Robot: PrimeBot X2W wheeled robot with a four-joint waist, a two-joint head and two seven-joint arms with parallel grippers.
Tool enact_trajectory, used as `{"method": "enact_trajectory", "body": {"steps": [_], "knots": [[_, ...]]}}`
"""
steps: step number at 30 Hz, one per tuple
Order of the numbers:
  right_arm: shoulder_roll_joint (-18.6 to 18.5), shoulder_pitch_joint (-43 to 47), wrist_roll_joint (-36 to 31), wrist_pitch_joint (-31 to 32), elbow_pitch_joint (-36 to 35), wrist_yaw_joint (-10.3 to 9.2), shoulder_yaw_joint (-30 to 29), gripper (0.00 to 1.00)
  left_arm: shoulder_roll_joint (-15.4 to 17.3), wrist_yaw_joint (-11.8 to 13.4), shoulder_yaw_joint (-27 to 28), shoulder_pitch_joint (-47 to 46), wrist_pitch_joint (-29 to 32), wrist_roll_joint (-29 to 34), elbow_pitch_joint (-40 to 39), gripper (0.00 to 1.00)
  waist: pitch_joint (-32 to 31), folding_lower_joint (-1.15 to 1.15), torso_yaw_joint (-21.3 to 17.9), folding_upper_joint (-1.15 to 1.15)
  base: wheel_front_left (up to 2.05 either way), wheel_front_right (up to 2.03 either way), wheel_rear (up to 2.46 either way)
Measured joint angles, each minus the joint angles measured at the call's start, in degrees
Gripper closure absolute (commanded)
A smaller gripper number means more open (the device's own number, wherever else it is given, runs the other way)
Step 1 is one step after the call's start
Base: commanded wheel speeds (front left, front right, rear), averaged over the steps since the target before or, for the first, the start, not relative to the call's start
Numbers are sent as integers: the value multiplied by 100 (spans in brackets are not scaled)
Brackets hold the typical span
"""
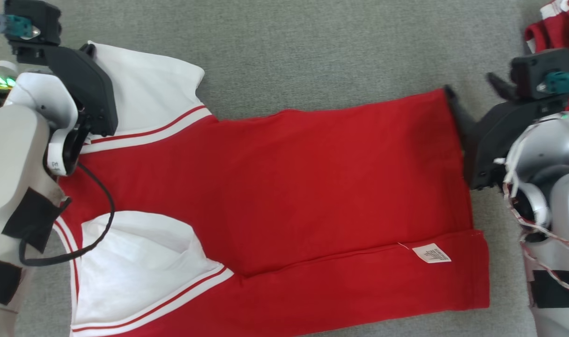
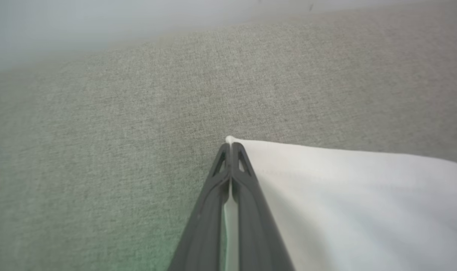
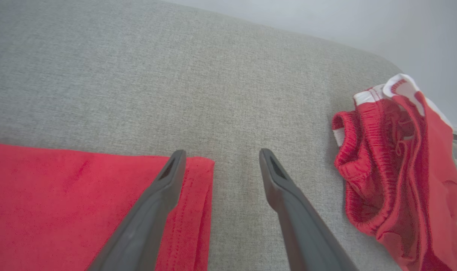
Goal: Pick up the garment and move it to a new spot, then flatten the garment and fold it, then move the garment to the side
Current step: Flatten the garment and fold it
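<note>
The garment is spread flat on the grey surface. A corner of its white sleeve is pinched by the closed left gripper, while the hem corner is straddled by the open right gripper (presumably so both ends can be lifted for folding).

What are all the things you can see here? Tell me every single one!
garment: one, red with white sleeves, spread across the middle
label: one, white, on the garment near its hem
crumpled clothing: one heap, red and white, far right, apart from the garment
surface: one, grey fabric, under everything
left gripper: one, dark, shut on the garment's white sleeve corner
right gripper: one, dark, open, at the garment's red hem corner
</note>
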Motion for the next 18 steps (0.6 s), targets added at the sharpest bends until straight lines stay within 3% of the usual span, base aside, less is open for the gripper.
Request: {"method": "enact_trajectory", "body": {"steps": [9, 17, 18], "knots": [[-26, 122, -154, 301, 76, 0, -213, 0, 130, 8, 70, 108, 2, -88, -281, 100, 29, 0, 154, 0, 0, 0, 0], [-470, -252, 1, 505, 449, 0, 350, 0, 159, 53, 65, 102, -8, -94, -466, 100, 152, 0, 177, 0, 0, 0, 0], [-519, -319, 34, 553, 508, 0, 426, 6, 159, 54, 62, 102, -8, -96, -480, 100, 164, 0, 179, 0, 0, 0, 0]]}}
